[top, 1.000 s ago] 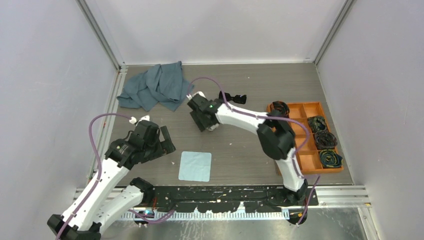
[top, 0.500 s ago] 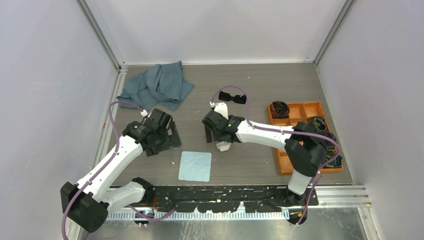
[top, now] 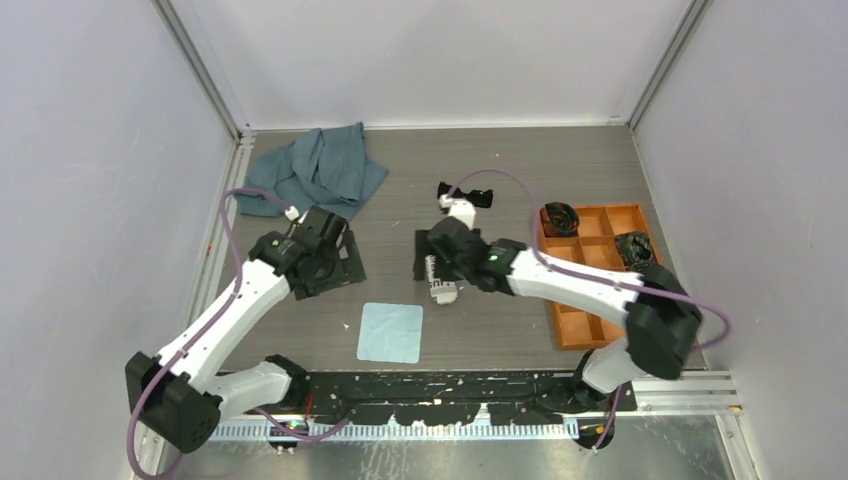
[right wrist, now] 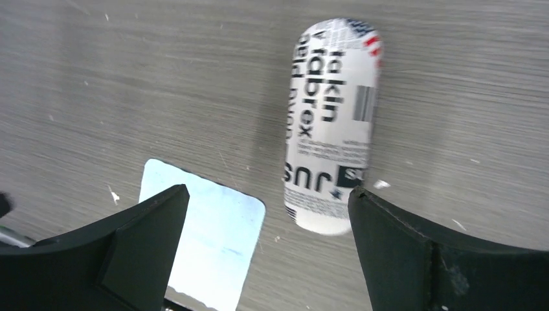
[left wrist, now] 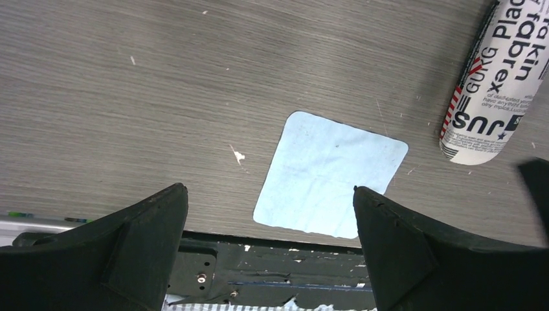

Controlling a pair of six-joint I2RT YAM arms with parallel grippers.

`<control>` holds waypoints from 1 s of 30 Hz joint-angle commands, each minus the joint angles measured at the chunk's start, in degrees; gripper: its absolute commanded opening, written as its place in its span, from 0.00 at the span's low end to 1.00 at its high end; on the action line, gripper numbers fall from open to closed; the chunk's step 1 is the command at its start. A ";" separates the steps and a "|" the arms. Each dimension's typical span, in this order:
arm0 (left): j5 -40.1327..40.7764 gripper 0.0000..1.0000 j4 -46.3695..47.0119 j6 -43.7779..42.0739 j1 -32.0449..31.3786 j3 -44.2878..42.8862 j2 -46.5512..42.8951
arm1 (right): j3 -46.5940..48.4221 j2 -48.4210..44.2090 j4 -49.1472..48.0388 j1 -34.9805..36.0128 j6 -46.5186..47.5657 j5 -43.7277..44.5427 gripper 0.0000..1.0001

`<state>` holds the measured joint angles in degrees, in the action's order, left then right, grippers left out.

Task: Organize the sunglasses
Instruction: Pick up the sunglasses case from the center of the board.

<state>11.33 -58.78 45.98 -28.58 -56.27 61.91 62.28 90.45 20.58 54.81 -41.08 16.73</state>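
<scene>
Left gripper (left wrist: 270,194) and right gripper (right wrist: 265,207) are both wide open, empty. The sunglasses (top: 466,193) lie ahead of my right wrist, with the case (right wrist: 333,123) under the right gripper. I'd reach forward and pinch the bridge gently.

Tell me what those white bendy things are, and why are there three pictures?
They are two robot arms, a left arm and a right arm, bolted to a table. The big picture looks down from above. The other two come from small cameras on each arm's wrist, so the black shapes at the bottom are its own fingers. The left gripper and the right gripper are both open and hold nothing. On the table lie black sunglasses, a white case with writing, a small pale blue cloth, a crumpled grey-blue cloth and an orange tray with black bundles in it. The arms are meant to tidy the sunglasses.
</scene>
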 commanded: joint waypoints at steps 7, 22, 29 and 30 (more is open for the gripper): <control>-0.28 1.00 3.65 1.23 -12.72 -12.62 18.99 | -14.47 -24.83 7.92 -14.91 -4.08 5.57 1.00; -1.79 0.99 10.55 5.70 -19.76 -29.93 45.38 | -16.32 -33.67 14.69 -16.55 -4.15 7.75 1.00; -3.30 0.96 14.80 6.75 -20.08 -30.64 50.13 | -16.35 -33.83 14.99 -16.51 -3.36 7.29 1.00; -3.41 0.95 15.37 6.91 -20.23 -30.62 50.40 | -16.29 -33.71 15.21 -16.53 -3.27 7.23 1.00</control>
<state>8.25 -46.85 51.40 -48.31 -84.97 111.96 45.93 57.65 35.73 38.13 -44.14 22.87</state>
